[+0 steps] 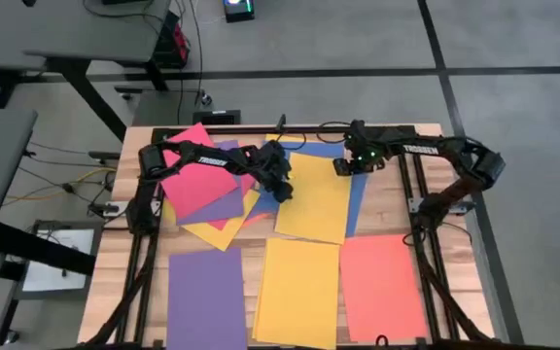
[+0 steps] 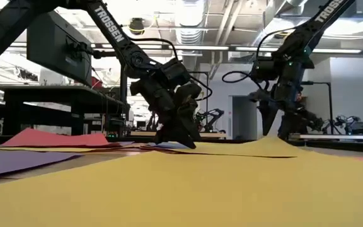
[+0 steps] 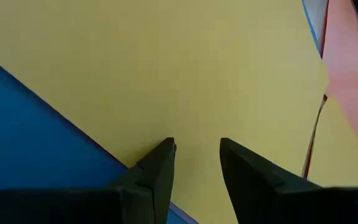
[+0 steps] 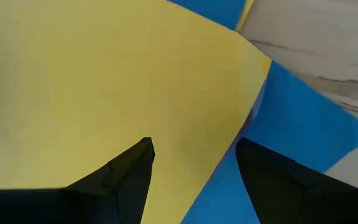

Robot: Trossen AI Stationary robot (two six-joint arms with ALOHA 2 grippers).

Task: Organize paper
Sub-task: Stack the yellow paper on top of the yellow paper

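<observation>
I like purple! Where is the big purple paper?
In the high view, the purple paper lies flat at the table's near left corner, beside a yellow sheet.

Left tool (image 1: 282, 191) is angled steeply down, fingers slightly parted; right tool (image 1: 339, 167) hangs higher, fingers spread wide.

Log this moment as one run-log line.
left gripper: open, down at yellow sheet edge | right gripper: open, above that sheet's far corner | blue sheet underneath | nothing held
</observation>
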